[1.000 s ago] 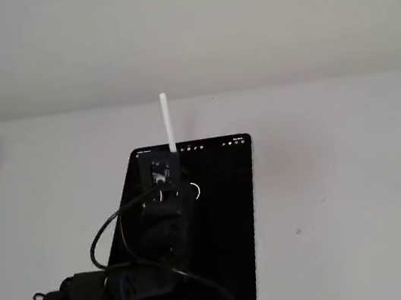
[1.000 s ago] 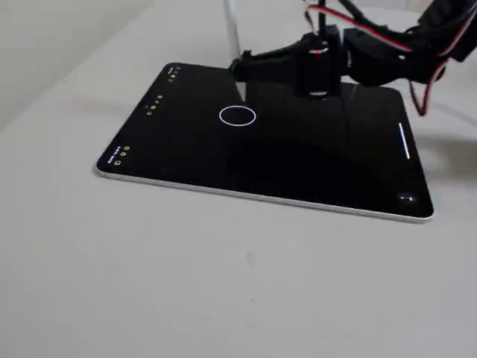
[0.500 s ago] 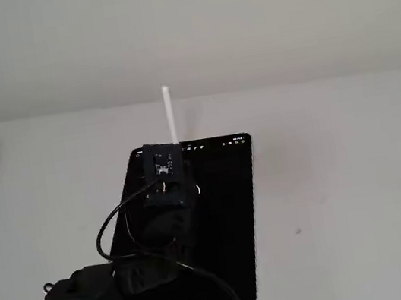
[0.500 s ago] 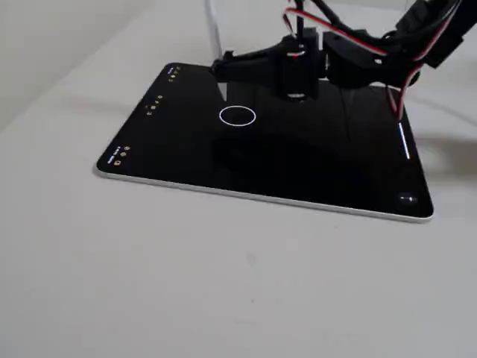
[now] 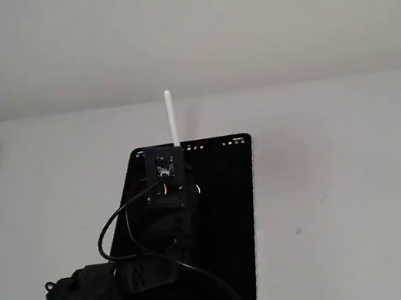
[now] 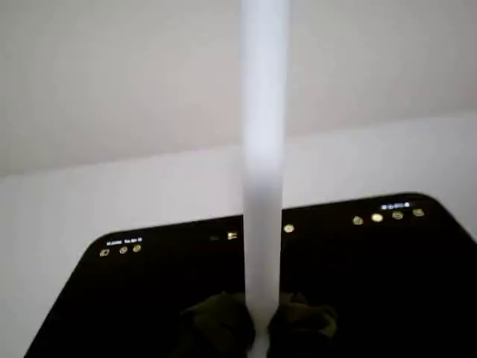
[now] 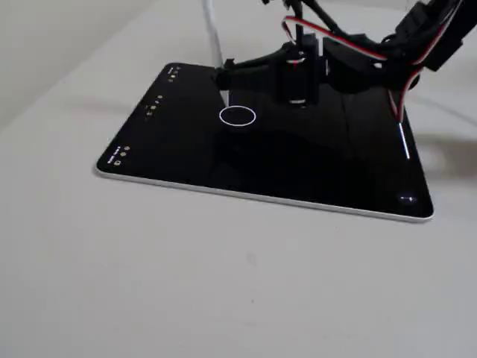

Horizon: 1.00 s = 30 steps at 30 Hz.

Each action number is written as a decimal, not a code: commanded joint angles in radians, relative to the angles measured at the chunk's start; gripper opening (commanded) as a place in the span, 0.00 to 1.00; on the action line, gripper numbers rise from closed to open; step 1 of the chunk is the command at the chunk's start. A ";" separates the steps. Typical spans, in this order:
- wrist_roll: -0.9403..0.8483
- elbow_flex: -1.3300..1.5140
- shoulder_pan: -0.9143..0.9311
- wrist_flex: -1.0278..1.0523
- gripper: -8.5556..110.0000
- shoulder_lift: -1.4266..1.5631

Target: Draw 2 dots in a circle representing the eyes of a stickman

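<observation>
Gripper (image 7: 223,74) jaws are clenched on a white stylus (image 5: 172,118), which the wrist view shows as a pale shaft (image 6: 263,171) rising from between two dark fingers (image 6: 216,324). Below the gripper, in the low fixed view, lies the circle (image 7: 238,115), a thin white ring on the black tablet (image 7: 313,175); its inside looks empty, with no dots that I can make out. Over the last second the arm has drawn back across the screen toward the icon edge, so the pen now sits just beyond the ring on its far side rather than over it (from a half second back the shift is slight, mostly a small drop). Whether the tip touches the glass is hidden behind the gripper. In the high fixed view the arm (image 5: 159,226) covers most of the ring. Both eyes appear not yet drawn, so the pen likely has to come back inside the ring and tap twice.
</observation>
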 commanded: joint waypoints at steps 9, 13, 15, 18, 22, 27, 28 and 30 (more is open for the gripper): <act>-0.015 -0.018 -0.015 -0.003 0.07 0.034; -0.015 -0.003 -0.020 -0.003 0.07 0.037; -0.015 0.000 -0.021 -0.005 0.07 0.037; -0.020 0.005 -0.021 -0.005 0.07 0.037; -0.020 0.023 -0.025 -0.014 0.07 0.038; -0.021 0.032 -0.029 -0.018 0.07 0.040; -0.023 0.032 -0.031 -0.021 0.07 0.038; -0.025 0.032 -0.032 -0.029 0.07 0.034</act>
